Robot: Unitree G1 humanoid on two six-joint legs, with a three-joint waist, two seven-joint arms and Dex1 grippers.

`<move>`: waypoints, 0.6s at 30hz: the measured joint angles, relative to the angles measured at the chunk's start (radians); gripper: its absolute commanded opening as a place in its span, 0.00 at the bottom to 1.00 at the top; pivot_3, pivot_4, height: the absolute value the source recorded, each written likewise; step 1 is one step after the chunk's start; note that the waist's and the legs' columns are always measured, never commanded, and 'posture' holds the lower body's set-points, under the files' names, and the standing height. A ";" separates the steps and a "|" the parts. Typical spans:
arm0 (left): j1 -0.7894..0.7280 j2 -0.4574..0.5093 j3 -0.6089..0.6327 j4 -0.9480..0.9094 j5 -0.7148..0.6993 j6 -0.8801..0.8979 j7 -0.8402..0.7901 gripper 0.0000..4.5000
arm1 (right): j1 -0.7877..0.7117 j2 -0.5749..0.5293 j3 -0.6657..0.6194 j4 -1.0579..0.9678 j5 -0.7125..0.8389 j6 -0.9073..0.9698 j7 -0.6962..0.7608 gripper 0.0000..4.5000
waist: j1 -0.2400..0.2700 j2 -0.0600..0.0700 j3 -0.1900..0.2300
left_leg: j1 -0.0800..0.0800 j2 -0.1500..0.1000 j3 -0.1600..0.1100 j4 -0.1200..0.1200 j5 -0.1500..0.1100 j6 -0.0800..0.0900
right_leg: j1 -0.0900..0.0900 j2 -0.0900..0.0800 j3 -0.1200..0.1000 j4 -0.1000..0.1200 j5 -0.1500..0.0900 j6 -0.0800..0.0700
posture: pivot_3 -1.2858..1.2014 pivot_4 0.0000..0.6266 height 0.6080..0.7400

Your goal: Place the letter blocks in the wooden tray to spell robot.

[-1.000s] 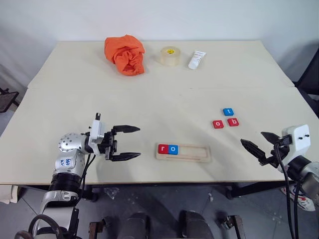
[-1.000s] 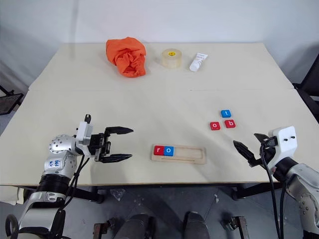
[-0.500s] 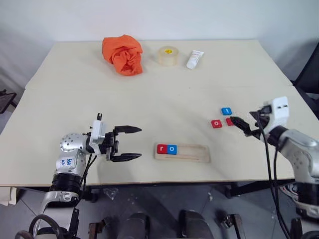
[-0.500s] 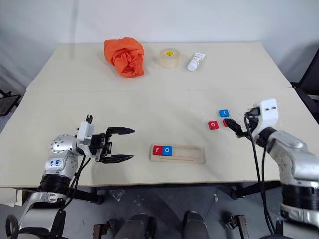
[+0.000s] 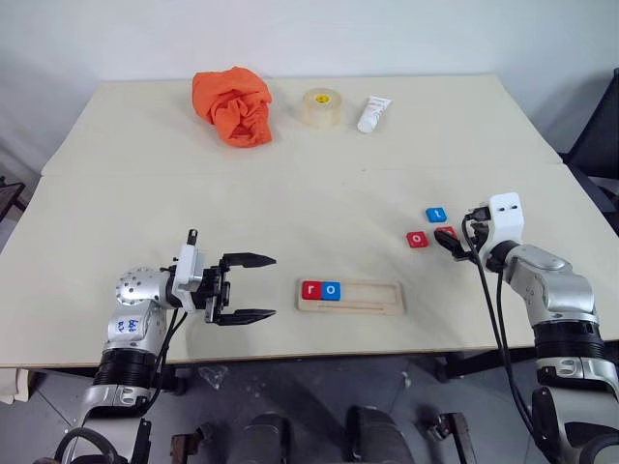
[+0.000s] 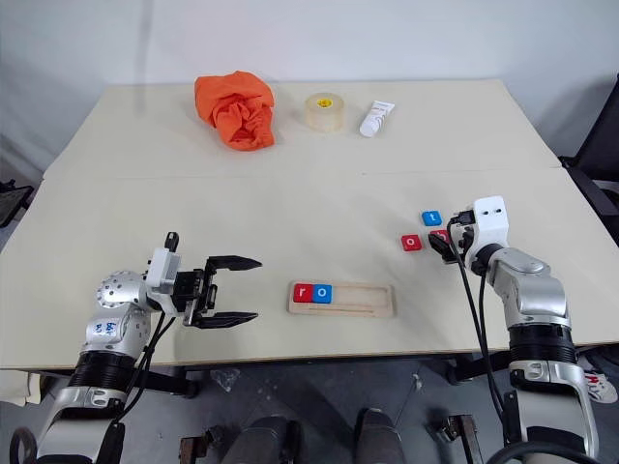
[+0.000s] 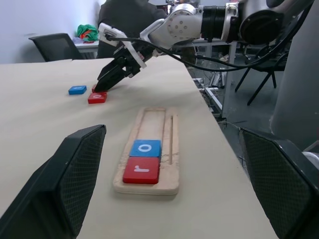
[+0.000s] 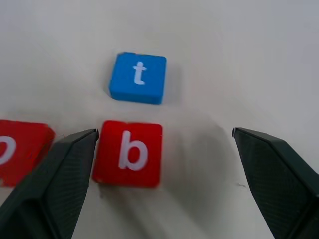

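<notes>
Tray (image 5: 372,296) holds red r, blue o; b (image 8: 128,153), o, t wait outside; both grippers gape empty.

Both grippers' fingers (image 5: 242,287) spread wide.

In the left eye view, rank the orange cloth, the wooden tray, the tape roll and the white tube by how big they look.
1. orange cloth, though it lies farther back
2. wooden tray, close to the cloth in looks, nearer the camera
3. tape roll
4. white tube, slimmer than the roll, so nearly alike
</notes>
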 measured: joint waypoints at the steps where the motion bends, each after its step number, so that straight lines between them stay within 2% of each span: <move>1: 0.003 0.000 0.002 -0.003 0.000 0.000 0.003 0.99 | 0.010 0.001 0.000 -0.010 0.000 0.002 0.000 1.00 | 0.000 0.000 0.000 | 0.000 0.000 0.000 0.000 0.000 0.000 | 0.000 0.000 0.000 0.000 0.000 0.000 | 0.52 0.24 1.00; 2: 0.005 0.000 0.005 -0.004 0.000 0.000 0.006 0.99 | 0.018 0.005 -0.001 -0.019 0.000 0.004 0.000 1.00 | 0.000 0.000 0.000 | 0.000 0.000 0.000 0.000 0.000 0.000 | 0.000 0.000 0.000 0.000 0.000 0.000 | 0.52 0.24 1.00; 5: 0.006 -0.001 0.005 -0.004 0.000 0.000 0.010 1.00 | 0.022 0.015 -0.005 -0.030 0.001 0.017 0.000 0.87 | 0.000 0.000 0.000 | 0.000 0.000 0.000 0.000 0.000 0.000 | 0.000 0.000 0.000 0.000 0.000 0.000 | 0.52 0.24 1.00; 12: 0.003 -0.002 0.005 -0.003 0.000 0.000 0.013 1.00 | 0.021 0.031 -0.005 -0.043 0.002 0.021 -0.001 0.34 | 0.002 0.000 0.000 | 0.000 0.000 0.000 0.000 0.000 0.000 | 0.000 -0.001 0.000 0.000 0.000 0.000 | 0.52 0.24 1.00; 18: 0.002 0.001 0.004 0.009 0.000 -0.001 -0.006 1.00 | 0.104 0.057 -0.052 -0.205 0.014 0.092 -0.069 0.33 | 0.003 0.000 0.000 | 0.000 0.000 -0.002 0.000 0.000 -0.001 | 0.000 0.000 0.000 0.000 0.000 0.000 | 0.52 0.24 1.00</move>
